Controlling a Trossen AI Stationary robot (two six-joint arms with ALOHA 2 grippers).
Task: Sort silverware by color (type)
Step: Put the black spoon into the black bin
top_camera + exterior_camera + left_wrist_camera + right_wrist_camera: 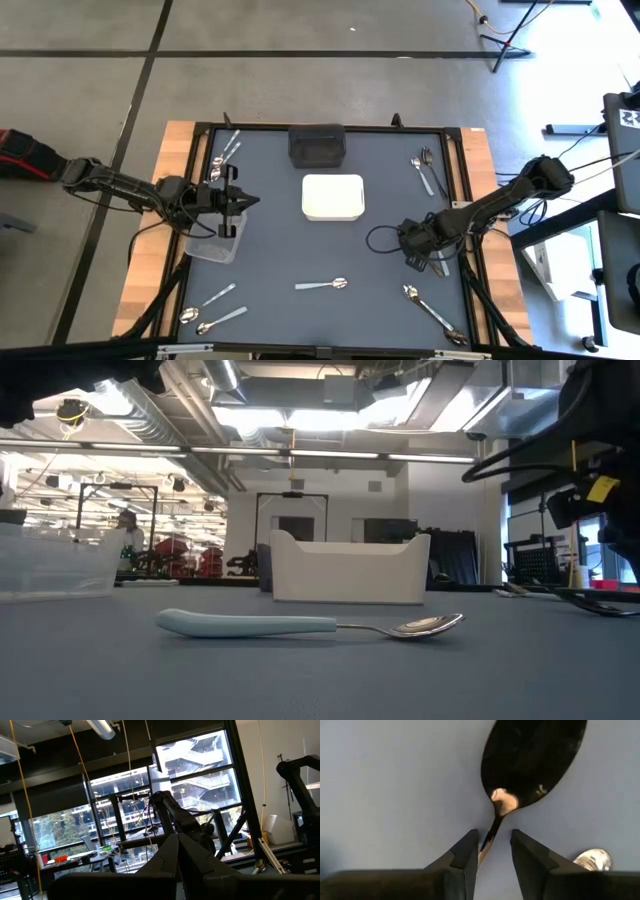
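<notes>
Dark spoon [532,765] between parted right pincer [493,851]

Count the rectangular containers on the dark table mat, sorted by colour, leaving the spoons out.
Black rectangular container: 1
White rectangular container: 1
Clear rectangular container: 1
Total: 3

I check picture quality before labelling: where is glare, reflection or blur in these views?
High view: sunlight washes out the floor at upper right. Low view: ceiling lights glare, and the spoon bowl reflects them. Left wrist view: bright windows leave the left gripper a dark silhouette. Right wrist view: the dark spoon mirrors a blurred reflection.
</notes>
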